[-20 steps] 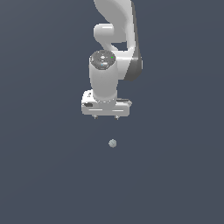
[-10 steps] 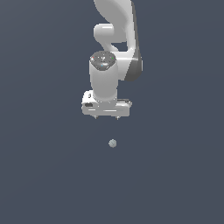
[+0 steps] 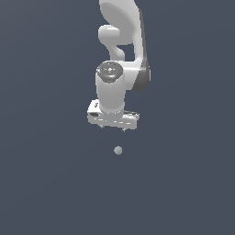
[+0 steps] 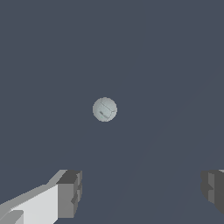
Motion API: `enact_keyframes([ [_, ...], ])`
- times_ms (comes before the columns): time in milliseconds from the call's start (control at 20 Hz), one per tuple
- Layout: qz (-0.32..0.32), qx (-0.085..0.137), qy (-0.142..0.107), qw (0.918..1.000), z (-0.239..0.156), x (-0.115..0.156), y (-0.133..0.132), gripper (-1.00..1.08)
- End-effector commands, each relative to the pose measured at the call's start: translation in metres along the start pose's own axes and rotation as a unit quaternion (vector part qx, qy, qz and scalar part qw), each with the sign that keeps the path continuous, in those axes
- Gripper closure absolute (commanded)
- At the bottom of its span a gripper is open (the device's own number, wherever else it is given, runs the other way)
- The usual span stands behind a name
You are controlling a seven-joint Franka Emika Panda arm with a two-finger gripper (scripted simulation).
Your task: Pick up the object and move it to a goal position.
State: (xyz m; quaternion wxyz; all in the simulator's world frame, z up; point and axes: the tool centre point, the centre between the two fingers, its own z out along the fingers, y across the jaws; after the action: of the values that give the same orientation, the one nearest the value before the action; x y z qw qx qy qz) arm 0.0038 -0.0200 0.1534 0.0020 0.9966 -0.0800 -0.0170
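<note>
The object is a tiny pale grey-blue ball (image 3: 118, 150) lying on the dark grey-blue floor. In the exterior view my white gripper (image 3: 113, 128) hangs above it, a short gap apart, not touching. The wrist view shows the ball (image 4: 105, 109) ahead of my gripper (image 4: 142, 189), with one fingertip (image 4: 70, 194) and the other (image 4: 213, 187) set wide apart. The gripper is open and empty. The ball sits within the sideways span of the fingers, off toward the first fingertip's side.
The white arm (image 3: 124, 50) rises behind the gripper toward the top of the exterior view. The floor is a plain dark grey-blue surface with no other objects in view.
The gripper has turned slightly and shifted a little toward the exterior view's bottom, staying above the ball. The ball has not moved.
</note>
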Motion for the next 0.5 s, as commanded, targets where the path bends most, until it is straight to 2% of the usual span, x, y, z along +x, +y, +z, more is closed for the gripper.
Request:
enact_keyframes([
  [0,0.023,0.001,0.001,0.9997,0.007,0.005,-0.003,-0.92],
  [200,0.07,0.002,0.004,0.9975,0.022,0.016,-0.009,-0.92],
  [450,0.134,0.004,0.008,0.9909,0.043,0.029,-0.018,-0.92],
])
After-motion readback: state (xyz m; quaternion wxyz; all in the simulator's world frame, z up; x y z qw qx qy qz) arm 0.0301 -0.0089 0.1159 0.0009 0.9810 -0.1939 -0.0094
